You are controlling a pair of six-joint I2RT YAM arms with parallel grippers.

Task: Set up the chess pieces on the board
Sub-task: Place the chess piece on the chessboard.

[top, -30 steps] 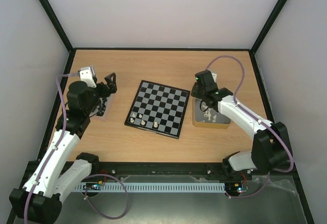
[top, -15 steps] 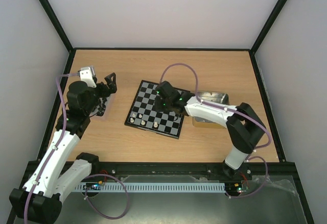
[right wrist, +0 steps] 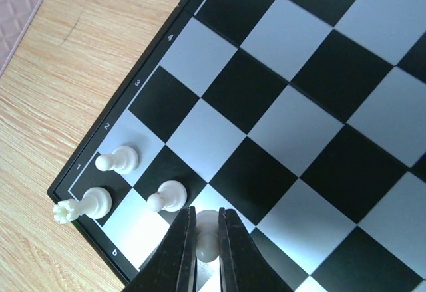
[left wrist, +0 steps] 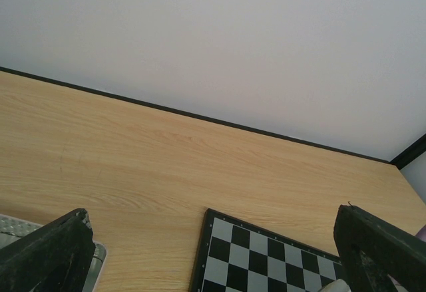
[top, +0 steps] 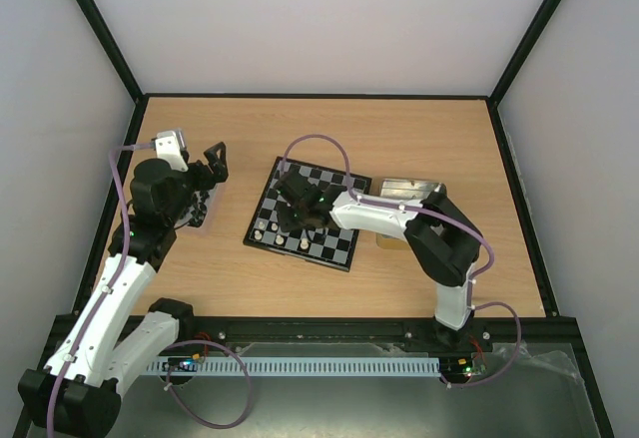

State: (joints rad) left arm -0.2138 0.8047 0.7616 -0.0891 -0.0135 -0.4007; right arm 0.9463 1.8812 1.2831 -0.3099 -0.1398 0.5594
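1. Left gripper (left wrist: 213, 212) is wide open beside a metal tin (top: 203, 211); what's in the tin can't be made out.
2. Digits 1 to 4 can be read along the board (right wrist: 313, 66) rim, where three white pieces (right wrist: 166, 197) are stood.
3. Right gripper (right wrist: 208, 213) is clamped on a fourth white piece (right wrist: 207, 239) just beside them.

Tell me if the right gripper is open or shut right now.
Shut. The right gripper has its fingers pressed against a white piece between them, above the board.
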